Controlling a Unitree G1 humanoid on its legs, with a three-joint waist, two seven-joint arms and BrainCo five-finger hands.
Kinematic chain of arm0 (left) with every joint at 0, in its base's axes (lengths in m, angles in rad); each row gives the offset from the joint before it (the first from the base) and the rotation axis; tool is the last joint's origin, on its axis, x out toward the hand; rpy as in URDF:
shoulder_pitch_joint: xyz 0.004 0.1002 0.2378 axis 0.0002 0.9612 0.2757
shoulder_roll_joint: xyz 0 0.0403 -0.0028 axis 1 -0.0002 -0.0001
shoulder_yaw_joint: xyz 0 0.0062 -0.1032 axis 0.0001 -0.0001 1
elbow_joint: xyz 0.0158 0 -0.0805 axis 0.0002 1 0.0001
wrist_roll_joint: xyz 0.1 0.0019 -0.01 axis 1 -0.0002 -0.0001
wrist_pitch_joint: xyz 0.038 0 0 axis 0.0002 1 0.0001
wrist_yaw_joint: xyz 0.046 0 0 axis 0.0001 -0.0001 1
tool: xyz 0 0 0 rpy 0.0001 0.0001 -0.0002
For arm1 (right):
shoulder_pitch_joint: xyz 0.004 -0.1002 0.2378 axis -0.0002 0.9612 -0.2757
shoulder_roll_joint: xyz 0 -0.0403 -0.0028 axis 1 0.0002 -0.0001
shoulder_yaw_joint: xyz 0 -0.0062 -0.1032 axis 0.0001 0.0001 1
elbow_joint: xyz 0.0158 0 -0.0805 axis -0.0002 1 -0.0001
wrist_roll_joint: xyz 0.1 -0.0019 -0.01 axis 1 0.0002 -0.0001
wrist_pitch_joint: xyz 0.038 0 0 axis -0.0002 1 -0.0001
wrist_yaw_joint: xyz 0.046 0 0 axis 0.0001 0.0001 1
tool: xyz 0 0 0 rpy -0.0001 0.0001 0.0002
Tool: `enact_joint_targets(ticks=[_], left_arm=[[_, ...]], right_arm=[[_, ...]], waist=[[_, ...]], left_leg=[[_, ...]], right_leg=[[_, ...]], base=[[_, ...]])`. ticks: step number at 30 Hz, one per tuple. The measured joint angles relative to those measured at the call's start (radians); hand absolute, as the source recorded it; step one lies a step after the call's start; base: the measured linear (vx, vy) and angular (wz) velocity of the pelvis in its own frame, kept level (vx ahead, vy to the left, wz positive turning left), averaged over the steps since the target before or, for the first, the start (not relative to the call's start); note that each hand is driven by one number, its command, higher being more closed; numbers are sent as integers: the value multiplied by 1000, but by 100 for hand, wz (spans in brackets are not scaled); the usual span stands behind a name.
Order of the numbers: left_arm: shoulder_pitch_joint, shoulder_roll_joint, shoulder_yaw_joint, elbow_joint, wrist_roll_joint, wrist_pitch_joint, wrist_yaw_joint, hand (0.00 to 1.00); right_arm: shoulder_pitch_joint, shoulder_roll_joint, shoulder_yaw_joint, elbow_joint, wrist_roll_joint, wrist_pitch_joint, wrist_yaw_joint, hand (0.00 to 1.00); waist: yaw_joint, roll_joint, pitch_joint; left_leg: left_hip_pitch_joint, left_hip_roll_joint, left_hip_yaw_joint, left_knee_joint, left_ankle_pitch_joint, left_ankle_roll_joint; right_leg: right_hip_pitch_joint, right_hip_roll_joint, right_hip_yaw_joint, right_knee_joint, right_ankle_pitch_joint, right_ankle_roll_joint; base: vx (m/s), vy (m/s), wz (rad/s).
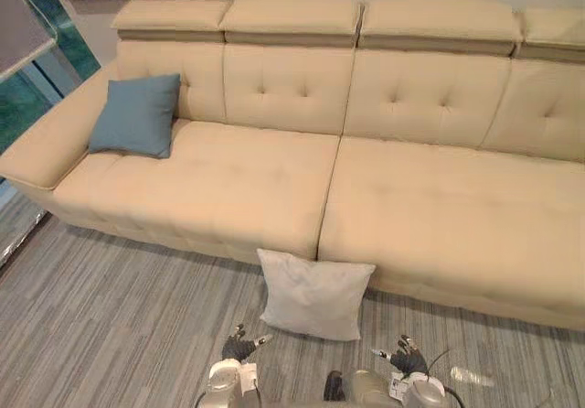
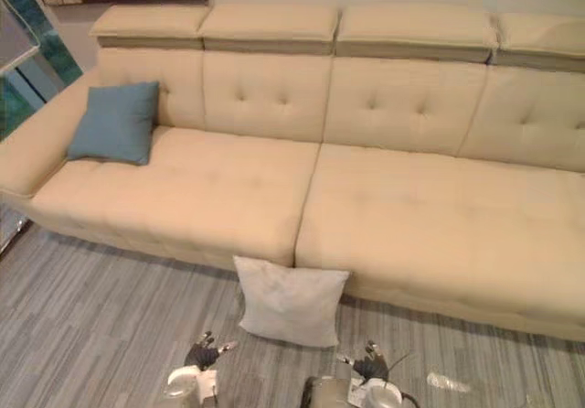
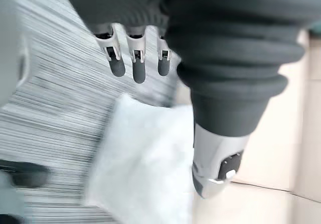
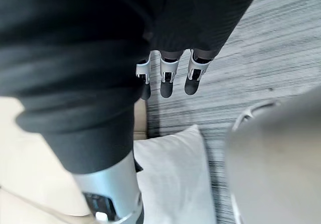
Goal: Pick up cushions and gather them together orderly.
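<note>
Two cushions in play. The blue cushion sits up on the sofa, tucked into the left-end corner, leaning back against the backrest with the armrest just beside it. The white cushion is down on the floor, propped against the sofa's front, right where the two seat sections meet. The two cushions are well apart.

Both hands are low, near the white cushion. The left hand hovers by its lower left corner, close but not touching. In the left wrist view its fingers hang straight and relaxed over the striped grey carpet, holding nothing, with the white cushion just past them. The right hand is off toward the cushion's lower right, a little farther out. In the right wrist view its fingers are also straight and loose, nothing in them, with the white cushion and the sofa's cream front beyond.

The white cushion lies between the two hands and a bit ahead of them. The sofa's seats are bare apart from the blue cushion.
</note>
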Motion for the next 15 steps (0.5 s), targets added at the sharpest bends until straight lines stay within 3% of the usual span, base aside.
enact_joint_targets(ticks=[4, 6, 7, 8, 9, 11, 15], left_arm=[[5, 0, 0, -30, 1, -2, 0, 0], [5, 0, -2, -38, 1, -2, 1, 0], [5, 0, -5, -39, 1, -2, 2, 0], [8, -1, -12, -34, 1, -2, 2, 0], [9, -2, -16, -28, 1, -2, 2, 0], [7, 19, -16, -19, 4, -2, 5, 0], [7, 25, -34, -14, 19, -1, 8, 0]], right_arm=[[0, 6, -7, 0, 0, 2, -2, 0], [11, 7, -7, 0, 0, 3, -5, 0], [14, 7, -7, 1, 0, 3, -7, 0], [21, 3, -7, 1, 0, 3, -8, 0], [23, -2, -7, 1, 0, 3, -8, 0], [31, 24, -6, 21, 0, 8, -9, 0], [41, 42, -5, 21, 0, 7, -16, 0]], waist=[[6, -5, 1], [14, -12, 4], [14, -12, 4], [14, -5, -1], [14, 5, -8], [17, -43, -27], [24, -61, -39]], left_leg=[[-89, -37, -29, -165, -18, 12], [-92, -92, -90, -319, -18, 15], [-86, -114, -120, -386, -6, 17], [-67, -129, -137, -483, 72, 28], [-62, -128, -139, -512, 102, 27], [-21, -154, -114, -575, 87, 20], [-18, -184, -94, -576, 77, 39]], right_leg=[[36, 1, 53, -26, -5, 13], [43, -9, 87, -25, -12, 30], [43, -11, 100, -22, -16, 43], [43, -1, 115, -17, -23, 60], [43, 9, 122, -17, -26, 67], [53, -18, 152, -38, -22, 92], [59, -49, 162, -64, -19, 121]], base=[[159, -3, -45], [177, 112, -42], [210, 206, -42], [139, 153, -34], [183, 222, -27], [171, 207, -20], [98, 159, -10]])
